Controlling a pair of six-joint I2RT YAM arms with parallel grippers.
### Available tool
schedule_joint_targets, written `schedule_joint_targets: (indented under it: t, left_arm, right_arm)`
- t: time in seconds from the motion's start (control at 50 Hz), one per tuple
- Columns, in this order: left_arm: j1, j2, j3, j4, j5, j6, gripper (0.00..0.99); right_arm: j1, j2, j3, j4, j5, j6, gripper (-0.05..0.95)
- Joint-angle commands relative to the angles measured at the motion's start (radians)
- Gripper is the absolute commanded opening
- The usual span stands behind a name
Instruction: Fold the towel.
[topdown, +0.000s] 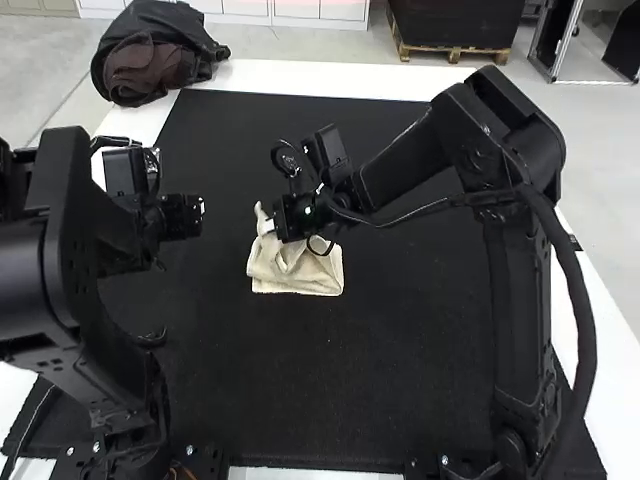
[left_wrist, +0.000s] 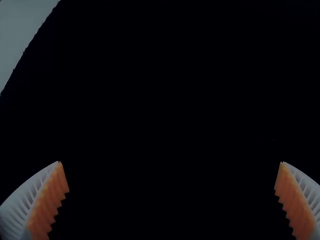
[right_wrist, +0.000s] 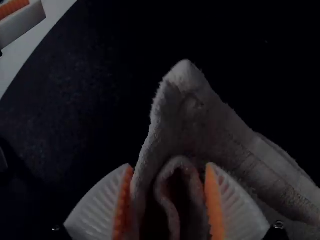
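So the towel (topdown: 313, 279) was sitting around the middle of the black mat (topdown: 345, 385) on the desk (topdown: 300, 77), kinda rumpled, with a fairly straight near edge lying flat and a bunched bit sticking up at its left side. The right gripper (topdown: 267, 227) was right over that raised part, its jaws pinching the towel, and the right wrist view had a looped fold squeezed between the orange pads (right_wrist: 213, 195), plus a pointy corner poking out past them. Meanwhile the left gripper (topdown: 187, 216) hung off to the left, well apart from the cloth, jaws spread super wide. Some dark bag (topdown: 150, 55) was plopped on the far left corner, too.
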Motion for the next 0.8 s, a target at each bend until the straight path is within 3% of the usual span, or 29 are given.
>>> schedule_joint_targets:
  t: [0.0, 0.04, 0.12, 0.28, 0.32, 0.36, 0.4, 0.46, 0.78]
  left_arm:
    - [0.010, -0.021, -0.005, 0.008, 0.011, 0.013, 0.967]
    - [0.010, -0.021, -0.008, 0.008, 0.011, 0.013, 0.967]
    - [0.010, -0.021, -0.011, 0.011, 0.011, 0.013, 0.967]
    - [0.007, -0.021, -0.014, 0.013, 0.011, 0.011, 0.967]
    - [0.007, -0.021, -0.014, 0.013, 0.011, 0.011, 0.967]
    - [0.009, -0.021, -0.014, 0.013, 0.011, 0.011, 0.967]
    - [0.009, -0.021, -0.013, 0.013, 0.011, 0.013, 0.967]
    - [0.009, -0.021, -0.014, 0.013, 0.011, 0.013, 0.967]
    - [0.006, -0.021, -0.010, 0.014, 0.011, 0.017, 0.967]
  right_arm:
    - [0.014, -0.008, 0.040, 0.018, -0.005, 0.011, 0.55]
    - [0.014, -0.008, 0.043, 0.018, -0.004, 0.011, 0.64]
    - [0.011, -0.010, 0.046, 0.019, -0.002, 0.011, 0.71]
    - [-0.012, -0.047, 0.040, 0.019, 0.001, -0.001, 0.69]
    - [-0.024, -0.061, 0.034, 0.022, -0.004, -0.001, 0.52]
    - [-0.043, -0.080, 0.018, 0.030, -0.004, -0.001, 0.20]
    - [-0.057, -0.103, 0.003, 0.050, 0.007, -0.003, -0.03]
    - [-0.072, -0.133, -0.022, 0.081, 0.013, 0.002, -0.02]
    - [-0.104, -0.188, -0.124, 0.076, 0.021, -0.009, -0.02]
